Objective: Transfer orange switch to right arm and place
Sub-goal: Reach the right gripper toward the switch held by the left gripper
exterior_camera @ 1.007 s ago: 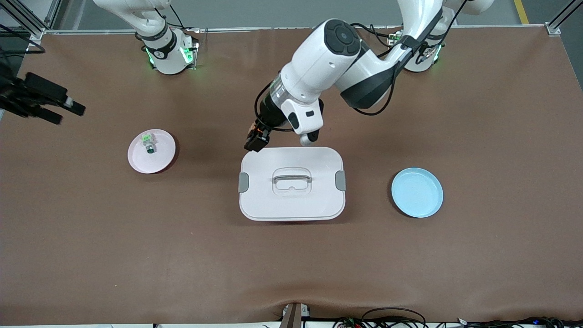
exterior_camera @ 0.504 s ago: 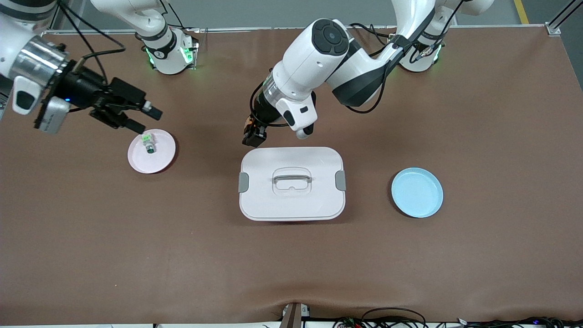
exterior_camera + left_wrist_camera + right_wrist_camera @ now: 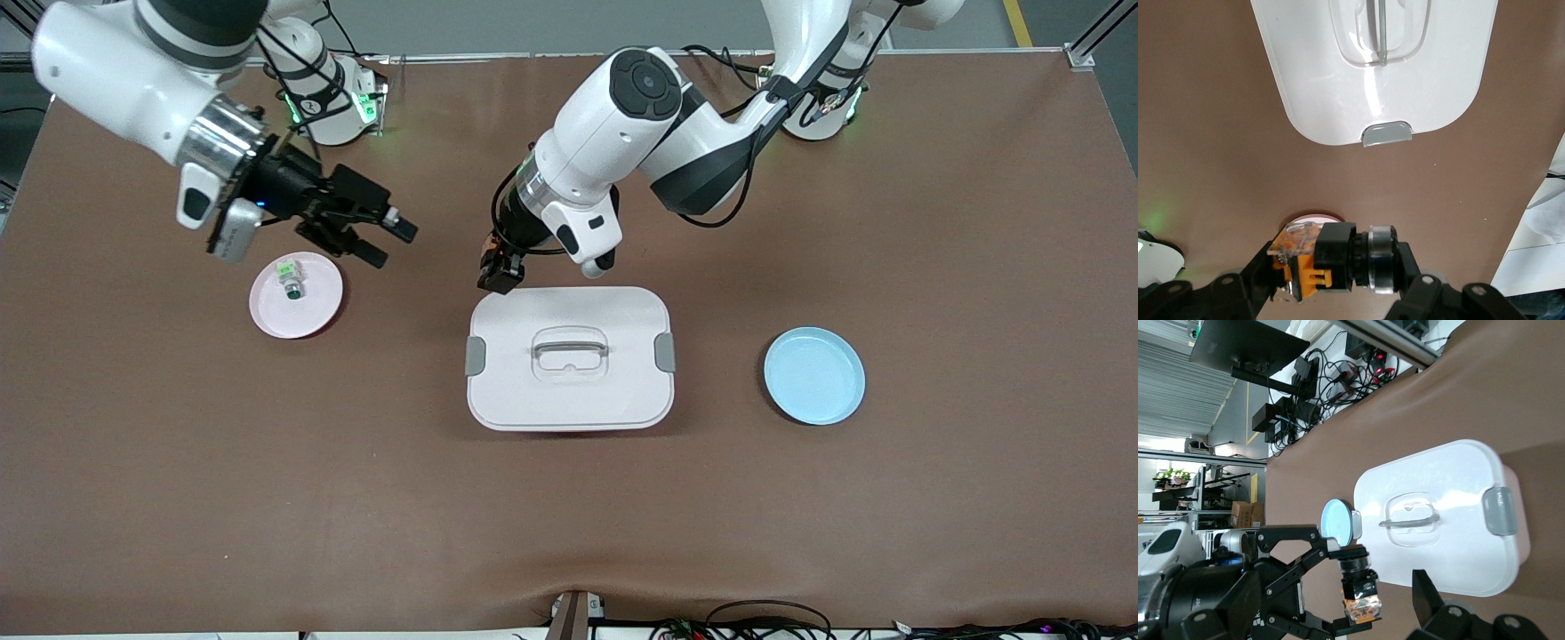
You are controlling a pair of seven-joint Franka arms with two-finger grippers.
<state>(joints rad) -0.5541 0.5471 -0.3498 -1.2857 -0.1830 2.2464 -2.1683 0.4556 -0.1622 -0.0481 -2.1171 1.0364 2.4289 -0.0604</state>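
Orange switch (image 3: 1328,260): small black cylinder, orange base block, silvery ring; long axis crosswise between the left gripper (image 3: 1331,293) fingers, which clench it at centre frame, above brown matte tabletop (image 3: 569,516) by the smooth white lidded box (image 3: 569,391). Right gripper (image 3: 378,238), jaws spread, hovers upper left near pink plate (image 3: 313,307).

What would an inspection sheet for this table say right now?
Surface: brown table mat, slightly rippled at its near edge.
Job's things: orange switch held in the air by the left end effector, above the mat by the white lidded box.
Clutter: green-capped switch on pink plate; blue plate.
Grippers: right end effector open, beside the pink plate.
Cables: bundle at near edge.
Surroundings: shelving, cardboard boxes and potted plants beyond the table.
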